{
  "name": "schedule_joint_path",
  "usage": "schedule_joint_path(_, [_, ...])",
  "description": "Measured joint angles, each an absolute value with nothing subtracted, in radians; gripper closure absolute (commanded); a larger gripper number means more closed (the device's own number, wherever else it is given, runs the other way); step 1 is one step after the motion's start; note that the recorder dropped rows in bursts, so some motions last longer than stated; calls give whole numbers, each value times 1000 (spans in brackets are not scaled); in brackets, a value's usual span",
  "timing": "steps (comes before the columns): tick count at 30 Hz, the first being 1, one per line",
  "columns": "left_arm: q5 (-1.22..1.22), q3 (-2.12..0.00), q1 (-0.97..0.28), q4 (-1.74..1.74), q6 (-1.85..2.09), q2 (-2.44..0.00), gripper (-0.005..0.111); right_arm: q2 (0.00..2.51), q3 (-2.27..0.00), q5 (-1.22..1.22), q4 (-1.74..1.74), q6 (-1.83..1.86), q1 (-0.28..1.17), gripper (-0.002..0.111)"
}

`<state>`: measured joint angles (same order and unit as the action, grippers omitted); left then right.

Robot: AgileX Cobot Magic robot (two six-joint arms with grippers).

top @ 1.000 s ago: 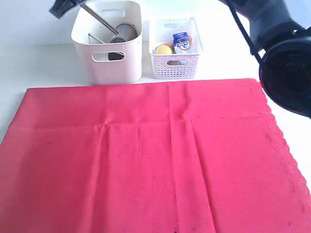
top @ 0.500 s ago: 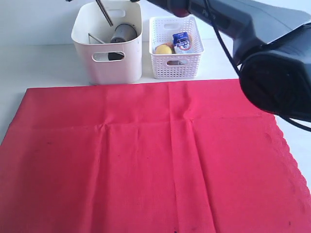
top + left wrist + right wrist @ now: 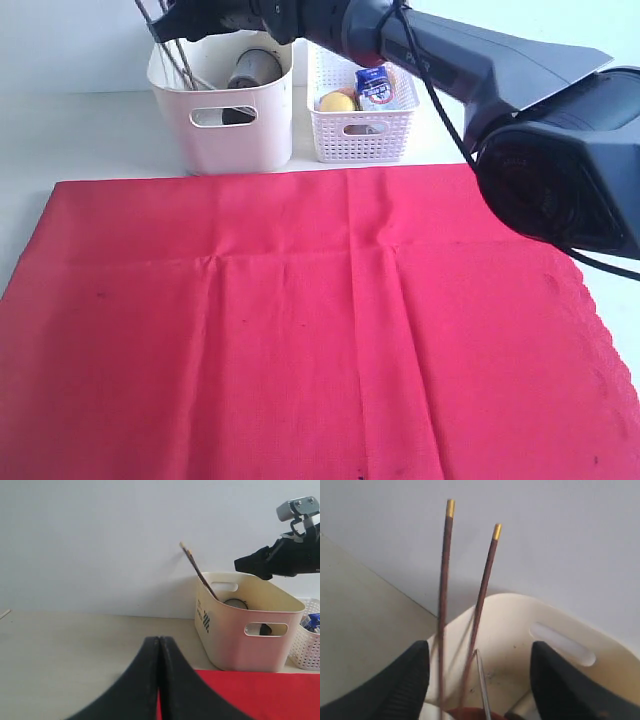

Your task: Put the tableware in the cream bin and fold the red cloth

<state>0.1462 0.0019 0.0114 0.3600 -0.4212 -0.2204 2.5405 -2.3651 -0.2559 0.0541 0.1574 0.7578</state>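
Observation:
The red cloth (image 3: 300,320) lies spread flat over the table's front. Behind it stands the cream bin (image 3: 220,125). My right gripper (image 3: 172,25) reaches across and hangs open over the bin's left side. In the right wrist view the right gripper (image 3: 480,647) has the dark chopsticks (image 3: 444,580) with gold tips standing loose between its jaws and leaning in the bin (image 3: 520,625). The knife (image 3: 482,685) and the brown plate's rim (image 3: 470,714) are below. The steel cup (image 3: 250,68) lies inside the bin. My left gripper (image 3: 159,641) is shut and empty, held well above the table.
A white lattice basket (image 3: 360,125) holding a lemon (image 3: 337,102) and a blue carton (image 3: 372,84) stands right of the bin. The right arm's dark body (image 3: 560,170) hangs over the cloth's back right corner. Bare pale table (image 3: 75,645) lies left of the bin.
The right arm has swung left over the bin and its jaws have opened. The chopsticks have left the grip and now lean at the bin's left wall.

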Motion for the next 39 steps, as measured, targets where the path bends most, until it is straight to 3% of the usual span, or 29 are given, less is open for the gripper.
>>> schedule_joint_path(6, [146,2,11,360,-421,-220,106,2506,-2365,-394,54,55,734,48])
schedule_joint_path(13, [146,2,11,360,-421,-220,106,2401,-2365,-558,16,44,706,60])
schedule_joint_path(24, [146,2,11,360,-421,-220,106,2295,-2365,-839,0,44,708,108])
schedule_joint_path(39, [146,2,11,360,-421,-220,106,2112,-2365,-1145,-211,78,814,108])
